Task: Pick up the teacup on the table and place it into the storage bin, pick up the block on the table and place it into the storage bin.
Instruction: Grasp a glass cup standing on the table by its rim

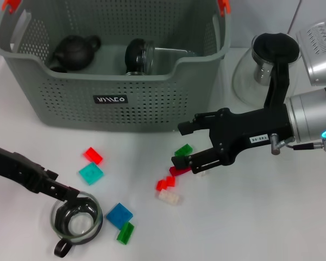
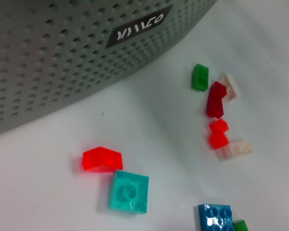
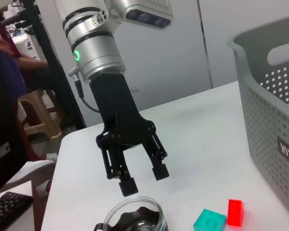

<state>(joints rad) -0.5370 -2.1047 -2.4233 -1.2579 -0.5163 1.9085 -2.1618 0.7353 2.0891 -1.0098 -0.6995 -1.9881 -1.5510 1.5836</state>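
The left gripper [image 3: 143,179], fingers apart, hangs just above the glass teacup [image 1: 76,220] on the table [image 1: 271,217], near the left front. Behind, the storage bin [image 1: 114,89] holds 1 dark teapot [image 1: 73,53] and 1 glass jar [image 1: 138,56]. The right gripper [image 1: 187,145], jaws spread, hovers over a dark red block [image 1: 179,171].

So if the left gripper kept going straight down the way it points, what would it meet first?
Most likely the glass teacup. The left gripper hangs open just above its rim, one finger over the far edge, though exact depth is hard to judge.
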